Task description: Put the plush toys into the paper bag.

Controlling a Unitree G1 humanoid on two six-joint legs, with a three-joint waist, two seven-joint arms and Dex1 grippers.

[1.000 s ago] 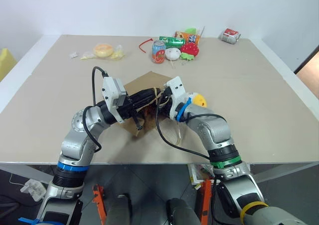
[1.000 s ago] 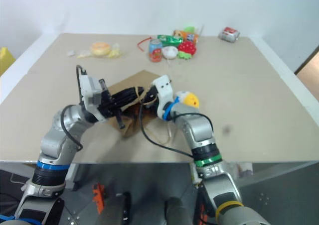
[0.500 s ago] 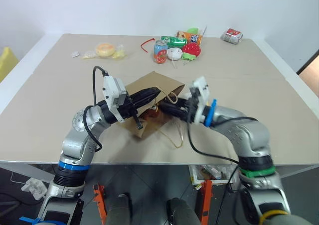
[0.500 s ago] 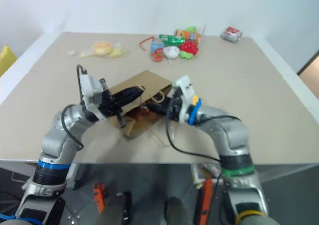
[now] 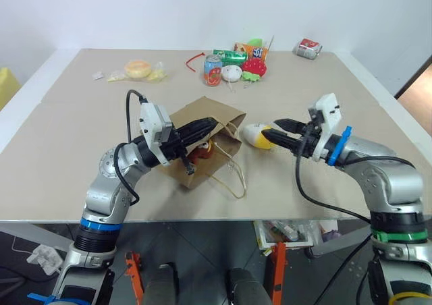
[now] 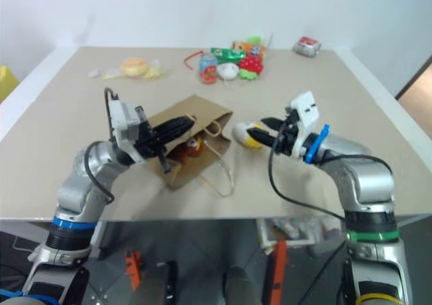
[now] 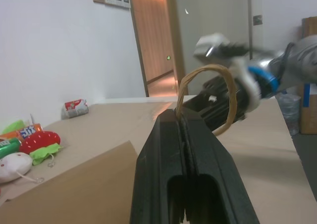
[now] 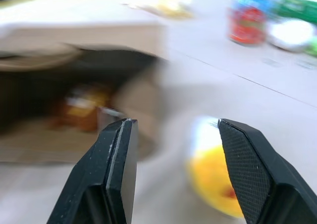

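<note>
Inside the paper bag [image 5: 202, 126], a half-hidden brown toy [image 5: 200, 151] shows.

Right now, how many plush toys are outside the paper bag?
3. The yellow-and-white egg toy lies on the table just right of the paper bag; the strawberry toy and white round toy sit at the far edge. Brown monkey is inside.

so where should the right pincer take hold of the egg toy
Around the middle of the egg toy, a judgement. It lies on its side on the table just right of the bag, apart from it, yellow end toward the right pincer, which is open. Coming from the right and slightly above, fingers straddling the rounded body, looks best.
</note>
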